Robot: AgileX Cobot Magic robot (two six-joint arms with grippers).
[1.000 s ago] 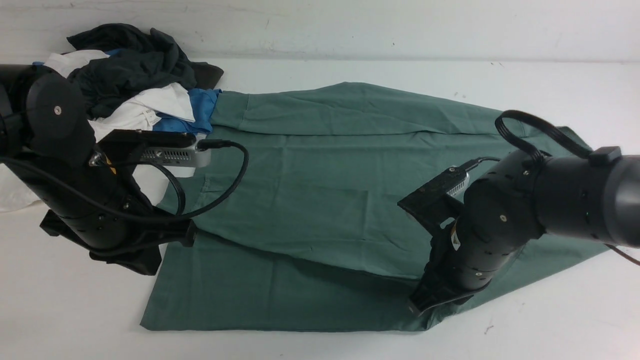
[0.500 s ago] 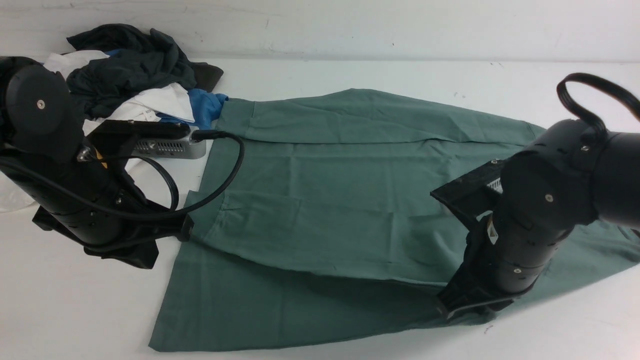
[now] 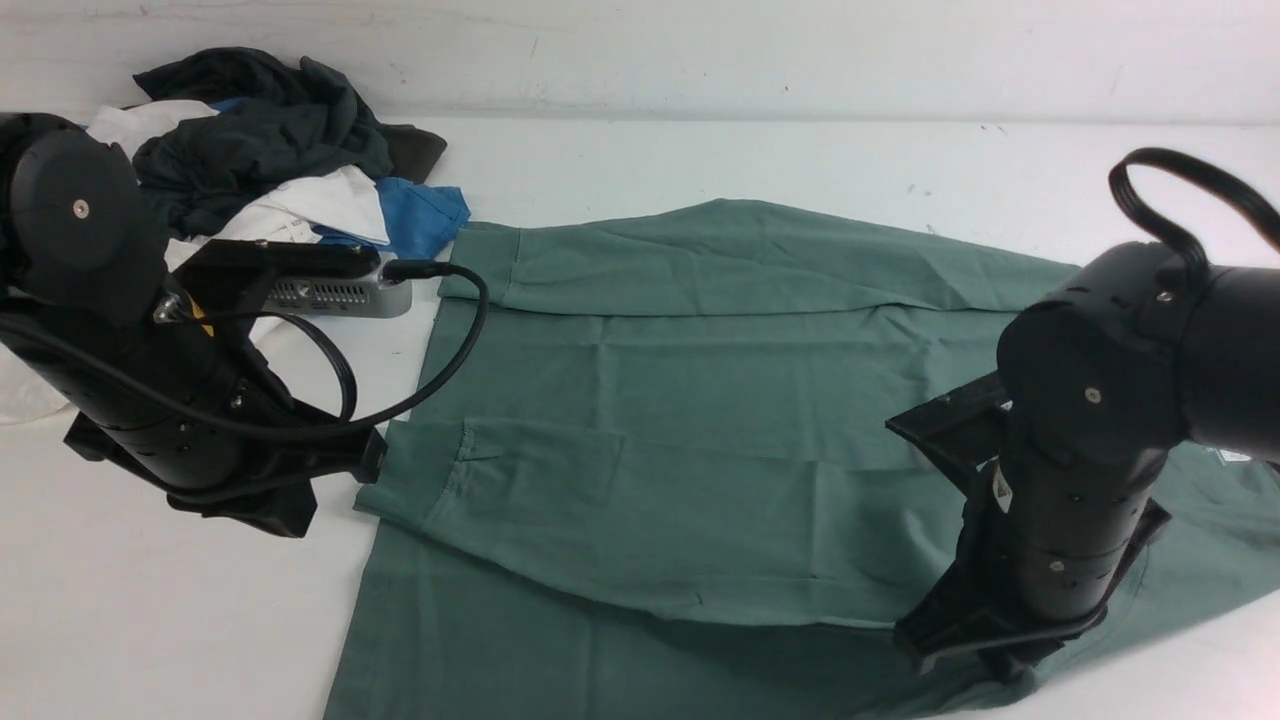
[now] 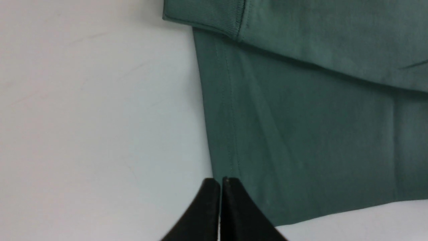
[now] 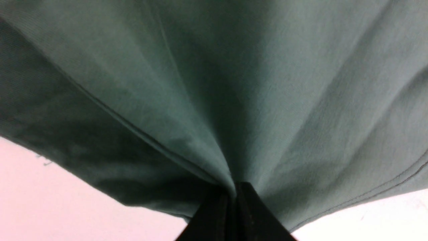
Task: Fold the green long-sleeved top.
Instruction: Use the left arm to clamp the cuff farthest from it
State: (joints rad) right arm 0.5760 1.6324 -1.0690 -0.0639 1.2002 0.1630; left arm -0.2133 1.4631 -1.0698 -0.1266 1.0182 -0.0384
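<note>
The green long-sleeved top (image 3: 680,400) lies spread on the white table, with a cuffed sleeve (image 3: 430,470) folded across its body. My right gripper (image 3: 965,660) is shut on the top near its front right; in the right wrist view the cloth (image 5: 234,83) puckers into the closed jaws (image 5: 234,188). My left gripper (image 3: 355,472) is shut and sits just left of the top's left edge. In the left wrist view its tips (image 4: 220,182) sit at the hem edge (image 4: 230,117), below the cuff (image 4: 207,13). The chest logo is partly hidden.
A pile of other clothes lies at the back left: a dark grey garment (image 3: 260,130), white cloth (image 3: 320,205) and a blue garment (image 3: 425,215) close to the top's far left corner. A small white patch (image 3: 1235,455) shows beside my right arm. The wall runs behind the table (image 3: 700,150).
My right gripper has moved right and toward the front, dragging the green top with it. The top's left edge has slid out from under my left gripper, which has barely moved.
</note>
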